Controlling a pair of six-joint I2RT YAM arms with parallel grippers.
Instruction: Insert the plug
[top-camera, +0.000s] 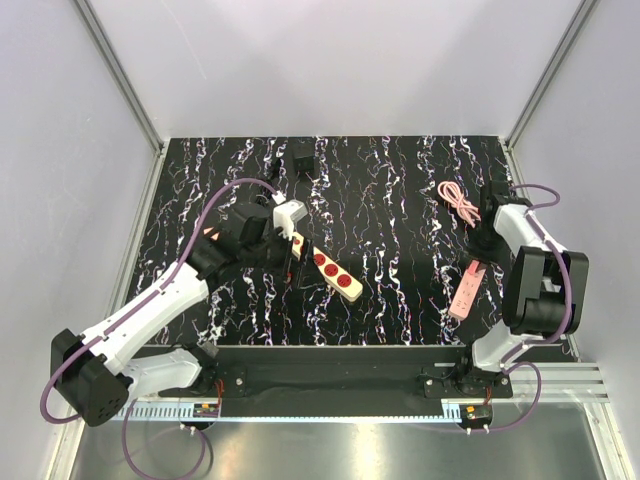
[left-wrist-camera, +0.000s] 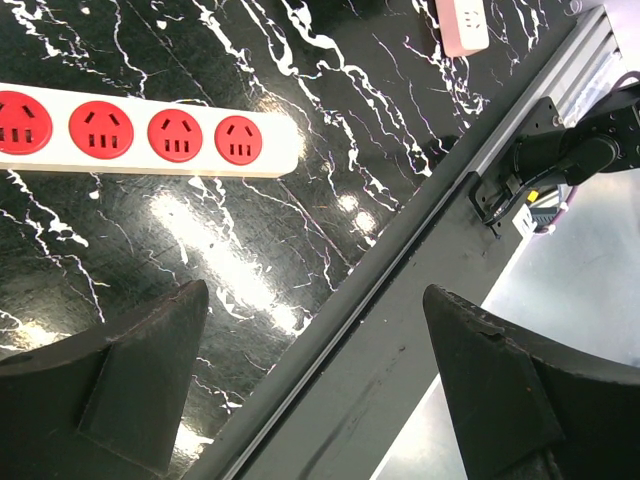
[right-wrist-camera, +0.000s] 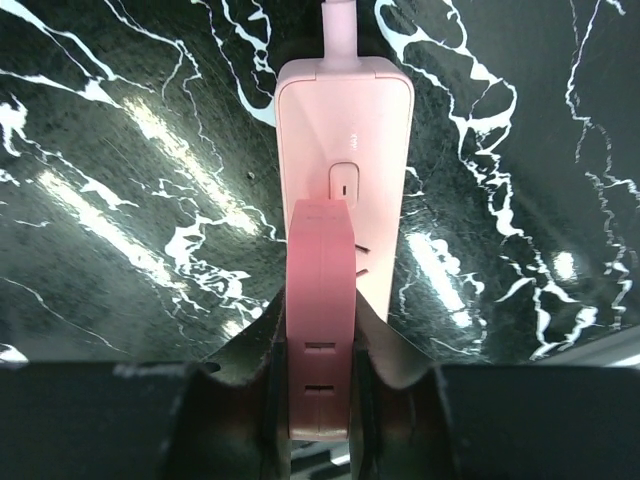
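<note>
A small black boxy adapter lies at the far middle of the table, and its thin black cord (top-camera: 273, 168) trails to the left. Neither gripper is near the adapter. My left gripper (top-camera: 289, 262) hangs open and empty over the cream power strip (top-camera: 335, 275); in the left wrist view (left-wrist-camera: 320, 385) the strip's red sockets (left-wrist-camera: 150, 135) lie beyond the fingers. My right gripper (top-camera: 481, 250) is shut on the plug, a flat pink connector (right-wrist-camera: 321, 320) held just above the pink power strip (right-wrist-camera: 375, 150).
The pink strip (top-camera: 467, 290) lies at the right, and its coiled pink cable (top-camera: 458, 200) lies behind it. The black mounting rail (top-camera: 330, 375) runs along the table's near edge. Grey walls enclose the left, back and right sides.
</note>
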